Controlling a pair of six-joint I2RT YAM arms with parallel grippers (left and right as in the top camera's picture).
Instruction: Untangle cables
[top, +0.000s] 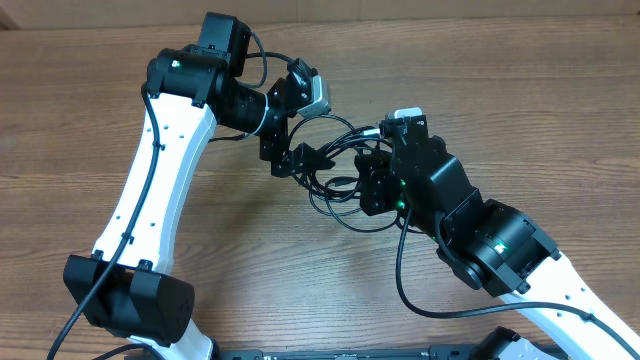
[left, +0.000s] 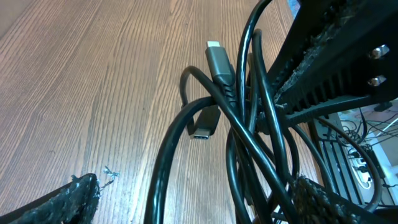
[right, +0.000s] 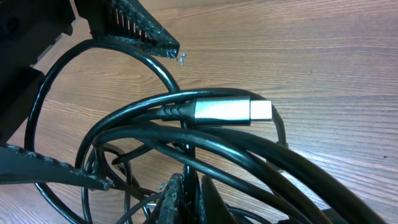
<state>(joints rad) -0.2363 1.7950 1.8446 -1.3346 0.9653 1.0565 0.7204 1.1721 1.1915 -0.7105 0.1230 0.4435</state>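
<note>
The cables (top: 335, 172) form a black tangle of loops in the air above the wooden table between my two grippers. My left gripper (top: 296, 158) is open, and in the left wrist view its fingers (left: 81, 200) stand wide apart with several strands (left: 249, 155) running between them. Two plugs show there: a silver-tipped plug (left: 216, 57) and a dark plug (left: 203, 128). My right gripper (right: 191, 184) is shut on one thin cable strand rising between its fingers (right: 175, 200). A silver plug (right: 229, 111) lies just above it. In the overhead view the right gripper (top: 372, 182) sits at the tangle's right side.
The left arm (top: 150, 190) reaches in from the lower left and the right arm (top: 500, 250) from the lower right. A thicker black arm wire (top: 410, 290) loops over the table beside the right arm. Bare wooden table (top: 80, 120) lies below the tangle.
</note>
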